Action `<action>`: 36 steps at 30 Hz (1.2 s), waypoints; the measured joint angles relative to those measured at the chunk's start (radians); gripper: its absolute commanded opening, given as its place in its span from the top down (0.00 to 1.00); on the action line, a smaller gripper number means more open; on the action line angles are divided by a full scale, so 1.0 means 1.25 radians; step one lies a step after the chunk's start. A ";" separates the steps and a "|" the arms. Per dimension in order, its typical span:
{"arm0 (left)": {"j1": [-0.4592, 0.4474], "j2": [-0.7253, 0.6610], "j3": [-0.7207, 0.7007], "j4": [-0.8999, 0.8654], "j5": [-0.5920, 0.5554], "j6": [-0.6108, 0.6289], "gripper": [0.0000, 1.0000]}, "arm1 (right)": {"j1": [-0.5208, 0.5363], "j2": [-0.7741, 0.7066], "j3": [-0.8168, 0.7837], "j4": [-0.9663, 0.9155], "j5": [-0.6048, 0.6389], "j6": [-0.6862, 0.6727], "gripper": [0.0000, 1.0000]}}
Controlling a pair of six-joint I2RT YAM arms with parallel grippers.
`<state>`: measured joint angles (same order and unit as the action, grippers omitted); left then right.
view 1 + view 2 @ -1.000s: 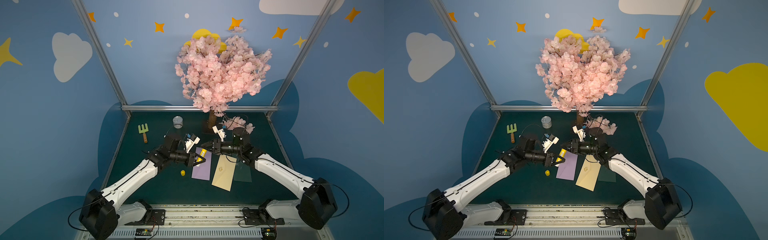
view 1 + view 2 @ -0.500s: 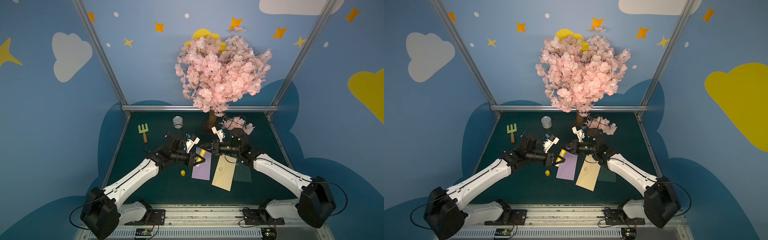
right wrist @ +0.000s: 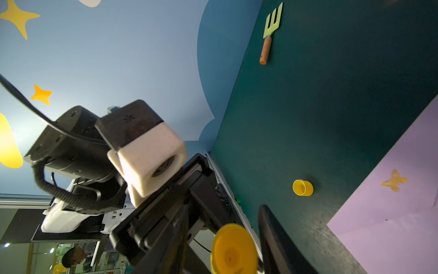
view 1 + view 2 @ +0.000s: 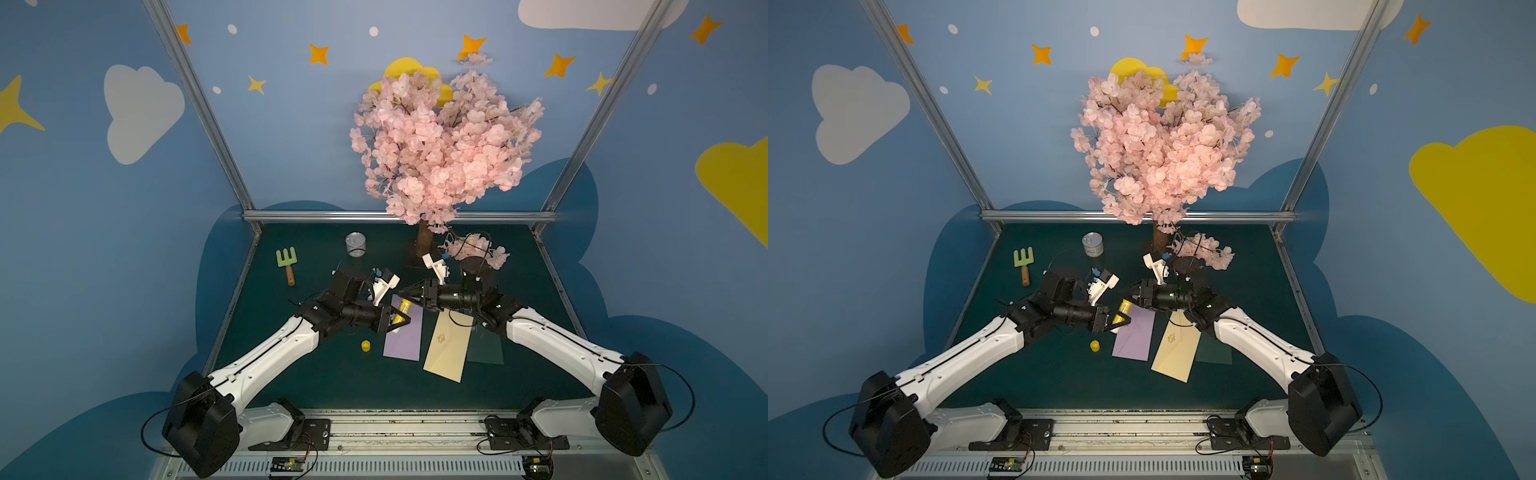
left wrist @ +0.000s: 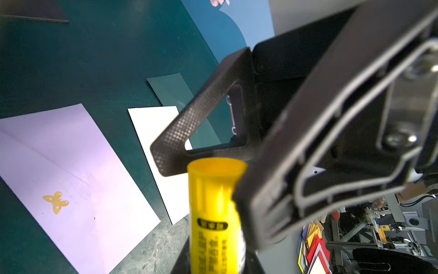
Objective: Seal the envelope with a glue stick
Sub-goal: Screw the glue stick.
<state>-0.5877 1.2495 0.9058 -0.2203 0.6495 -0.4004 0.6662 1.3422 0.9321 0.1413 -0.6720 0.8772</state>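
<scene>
The glue stick (image 4: 404, 308) (image 4: 1124, 308), a yellow tube with no cap on, hangs tilted above the top edge of a purple envelope (image 4: 402, 332). My left gripper (image 4: 397, 320) (image 5: 215, 265) is shut on its labelled body (image 5: 213, 201). My right gripper (image 4: 405, 297) (image 3: 225, 208) is open, its jaws straddling the stick's round far end (image 3: 233, 249) with a gap on each side. The yellow cap (image 4: 365, 345) (image 3: 302, 188) lies on the mat left of the purple envelope. A cream envelope (image 4: 446, 345) and a dark green one (image 4: 486, 353) lie to the right.
A green hand rake (image 4: 286, 264) and a tin can (image 4: 355, 244) sit at the back left. A pink blossom tree (image 4: 440, 141) stands at the back centre, with a loose blossom sprig (image 4: 478, 249) just behind my right wrist. Metal rails edge the mat.
My right gripper's jaws have parted from the glue stick's end. The left gripper still holds the stick in the same place, and neither arm has shifted much.
</scene>
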 measured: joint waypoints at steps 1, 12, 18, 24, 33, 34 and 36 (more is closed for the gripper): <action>0.000 0.001 0.000 0.001 0.001 0.000 0.97 | 0.000 0.000 0.000 0.000 0.000 0.000 0.60; -0.002 0.001 0.000 0.011 0.001 -0.002 0.97 | -0.001 0.000 -0.005 -0.002 0.005 0.003 0.72; -0.002 -0.002 -0.001 0.016 0.002 -0.009 0.97 | -0.001 0.001 -0.006 0.004 0.005 0.007 0.82; 0.002 -0.010 -0.013 0.039 0.018 -0.023 0.97 | -0.007 0.001 -0.025 0.063 -0.025 0.017 0.86; 0.045 -0.055 -0.042 0.127 0.183 -0.091 0.97 | -0.017 -0.003 -0.067 0.291 -0.158 0.052 0.89; 0.048 -0.058 -0.042 0.143 0.208 -0.103 0.97 | -0.019 -0.006 -0.073 0.333 -0.173 0.065 0.89; 0.052 -0.063 -0.043 0.180 0.249 -0.127 0.97 | -0.021 -0.008 -0.084 0.414 -0.200 0.092 0.90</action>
<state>-0.5232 1.1702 0.8520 0.0044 0.9611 -0.5587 0.6403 1.3323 0.8268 0.6586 -0.9222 0.9928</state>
